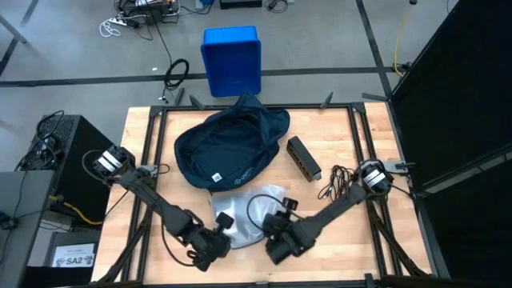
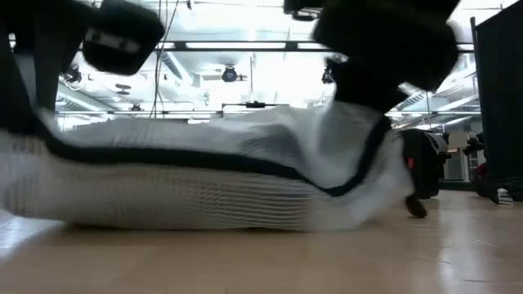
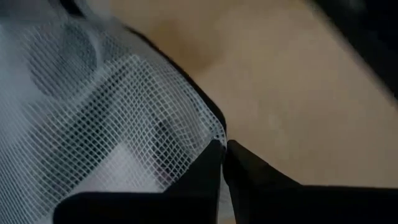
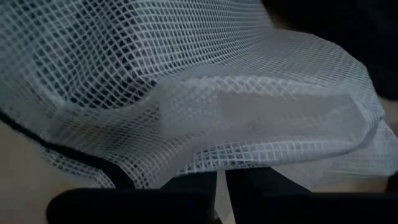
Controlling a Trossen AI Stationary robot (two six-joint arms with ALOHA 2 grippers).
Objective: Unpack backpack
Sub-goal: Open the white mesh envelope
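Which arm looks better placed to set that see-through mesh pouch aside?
Probably the right. Both grippers, left and right, pinch the mesh pouch, but bare table lies on the right arm's side.

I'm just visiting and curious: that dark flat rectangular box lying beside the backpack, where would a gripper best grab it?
Across its narrow width near the middle, coming straight down from above. The dark rectangular box lies flat on the table, long and slim, apart from the backpack, so both long sides look free.

I'm working in what looks like a robotics lab: a wooden table (image 1: 336,140) on grey concrete floor (image 1: 72,48) strewn with cables (image 1: 178,72), ceiling strip lights (image 2: 245,45) overhead.
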